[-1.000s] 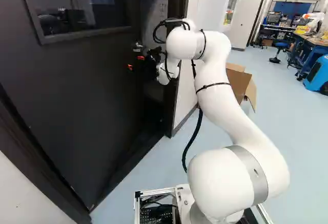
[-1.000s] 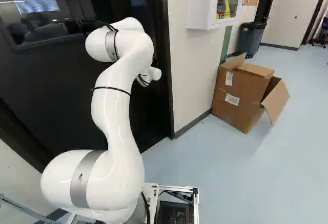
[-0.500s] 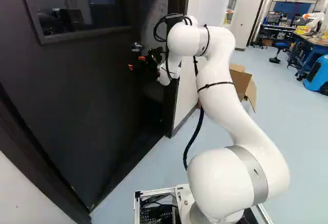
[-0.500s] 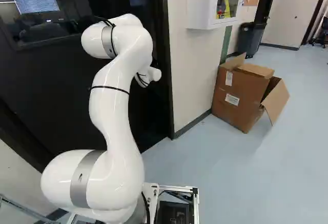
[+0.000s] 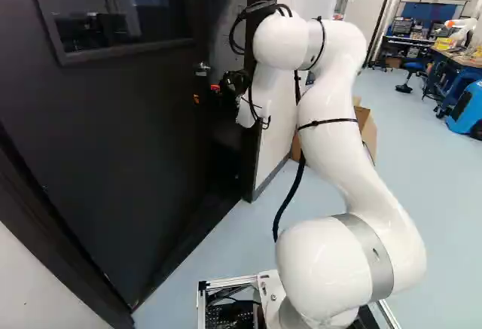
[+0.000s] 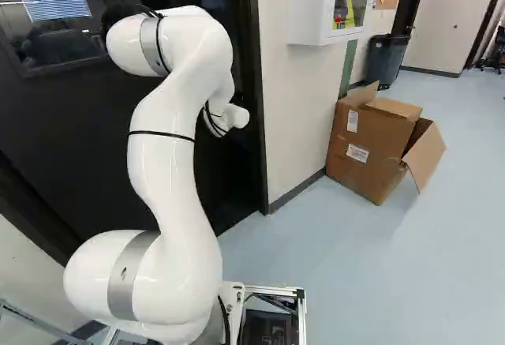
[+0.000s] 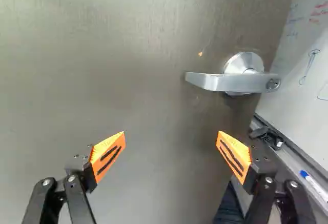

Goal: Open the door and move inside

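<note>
The door (image 5: 120,156) stands ajar, swung inward from its dark frame (image 5: 251,159); past its free edge, the wrist view shows a whiteboard (image 7: 311,55) in the room beyond. The lever handle (image 7: 220,83) sits near that edge, lying about level and untouched. It is ahead of the pincer (image 7: 171,132) and off toward the finger on the whiteboard side. The pincer is wide open, its orange pads (image 7: 108,155) well apart, with nothing held between them. The white arm (image 5: 331,137) reaches forward to the door, near the handle.

The latch looks to be cleared, so the step in hand is probably widening the gap. Next calls for a steady push on the door's face close to the free edge, then the base following through. Too shallow a push may let the door swing back, and the arm could catch the frame.
</note>
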### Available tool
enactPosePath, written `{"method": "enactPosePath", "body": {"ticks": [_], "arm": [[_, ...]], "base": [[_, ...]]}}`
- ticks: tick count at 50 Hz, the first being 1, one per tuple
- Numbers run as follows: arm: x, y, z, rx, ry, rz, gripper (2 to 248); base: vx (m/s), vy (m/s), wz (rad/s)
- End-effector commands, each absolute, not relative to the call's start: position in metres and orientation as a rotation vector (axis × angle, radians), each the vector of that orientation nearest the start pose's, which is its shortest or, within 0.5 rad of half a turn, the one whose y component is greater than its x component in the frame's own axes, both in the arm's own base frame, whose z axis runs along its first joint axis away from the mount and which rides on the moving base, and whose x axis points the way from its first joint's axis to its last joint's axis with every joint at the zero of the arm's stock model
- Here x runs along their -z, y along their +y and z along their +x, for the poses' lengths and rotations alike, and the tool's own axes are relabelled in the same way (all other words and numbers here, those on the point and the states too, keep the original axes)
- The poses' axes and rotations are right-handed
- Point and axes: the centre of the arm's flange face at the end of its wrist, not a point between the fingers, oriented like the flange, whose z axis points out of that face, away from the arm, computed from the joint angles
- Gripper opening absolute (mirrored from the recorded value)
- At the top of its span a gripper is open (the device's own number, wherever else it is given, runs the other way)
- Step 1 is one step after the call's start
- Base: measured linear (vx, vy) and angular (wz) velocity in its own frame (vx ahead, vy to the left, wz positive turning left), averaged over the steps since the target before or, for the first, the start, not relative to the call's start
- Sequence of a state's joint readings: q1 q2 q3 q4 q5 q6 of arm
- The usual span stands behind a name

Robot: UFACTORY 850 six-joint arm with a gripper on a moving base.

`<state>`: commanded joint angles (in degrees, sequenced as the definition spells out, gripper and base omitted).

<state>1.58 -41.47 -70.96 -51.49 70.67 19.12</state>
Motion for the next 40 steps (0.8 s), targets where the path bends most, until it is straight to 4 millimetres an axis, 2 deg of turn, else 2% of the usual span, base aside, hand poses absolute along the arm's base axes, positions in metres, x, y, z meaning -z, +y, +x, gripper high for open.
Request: {"method": "enactPosePath", "body": {"ticks": [40], "arm": [[-0.368, 0.054, 0.584, 1.738, -0.568, -1.977, 247]], "base": [[0.0, 0.0, 0.0]]}}
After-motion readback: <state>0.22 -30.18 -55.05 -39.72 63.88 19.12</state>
